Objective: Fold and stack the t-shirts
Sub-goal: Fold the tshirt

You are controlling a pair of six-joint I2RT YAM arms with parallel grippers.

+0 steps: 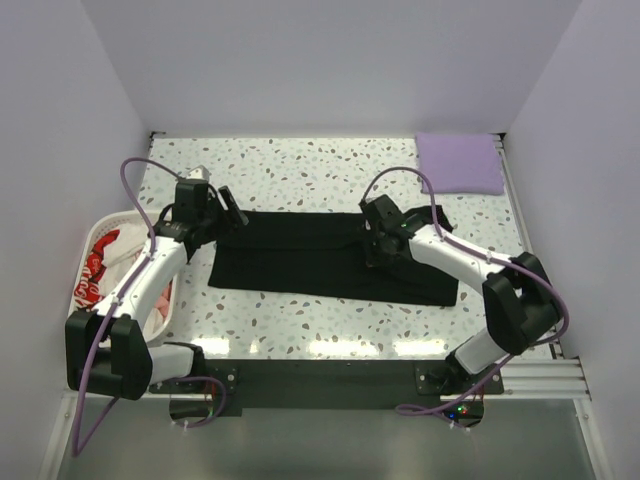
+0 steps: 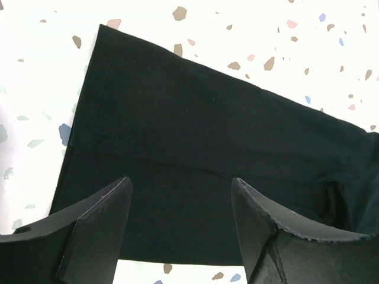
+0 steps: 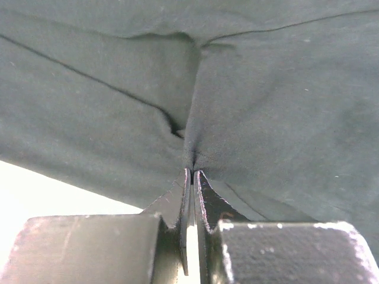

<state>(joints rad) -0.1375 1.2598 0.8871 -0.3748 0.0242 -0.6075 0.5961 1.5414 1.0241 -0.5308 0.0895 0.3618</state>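
Black t-shirt (image 1: 300, 265) lay in a long band across the speckled table (image 1: 300, 170), its cloth pinched between the closed right gripper (image 3: 193, 173) fingers; the left gripper (image 2: 179, 184) hung wide open over its left end.

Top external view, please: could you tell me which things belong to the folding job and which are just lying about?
Belongs to the job:
- black t-shirt, spread flat, pinched by the right gripper
- lavender t-shirt, folded, far right corner
- red t-shirt with white lettering, in the basket
- left gripper, open over the black t-shirt

Just lying about:
- basket, white and slotted
- table, speckled
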